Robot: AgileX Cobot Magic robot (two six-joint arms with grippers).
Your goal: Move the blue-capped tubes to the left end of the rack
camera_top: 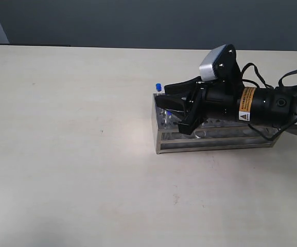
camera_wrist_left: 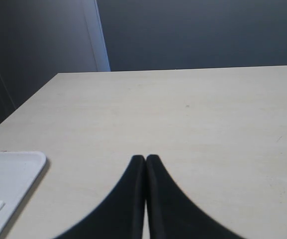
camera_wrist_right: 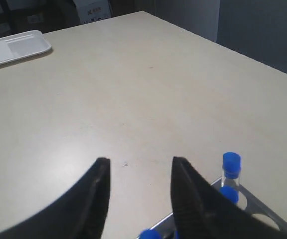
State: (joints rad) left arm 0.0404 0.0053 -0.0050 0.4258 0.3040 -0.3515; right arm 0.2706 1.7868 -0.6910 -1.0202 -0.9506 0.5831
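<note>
The steel rack (camera_top: pixel 217 140) lies right of the table's middle. One blue-capped tube (camera_top: pixel 158 88) stands tall at its far left corner, and another blue cap (camera_top: pixel 167 114) shows between my right fingers. My right gripper (camera_top: pixel 173 112) hovers open over the rack's left end, holding nothing. In the right wrist view this gripper (camera_wrist_right: pixel 141 162) is open above the rack's end. A raised tube (camera_wrist_right: pixel 231 165) and a lower cap (camera_wrist_right: pixel 229 193) stand in the rack's corner (camera_wrist_right: pixel 262 211) beside one finger, and a third cap (camera_wrist_right: pixel 149 234) peeks out below. My left gripper (camera_wrist_left: pixel 145 159) is shut and empty over bare table, far from the rack.
A white tray (camera_wrist_left: pixel 9 174) lies beside the left gripper near a table edge; the right wrist view shows this tray (camera_wrist_right: pixel 14 47) far off. The table's far edge (camera_top: pixel 138 47) meets a dark wall. The right arm (camera_top: pixel 261 105) covers much of the rack.
</note>
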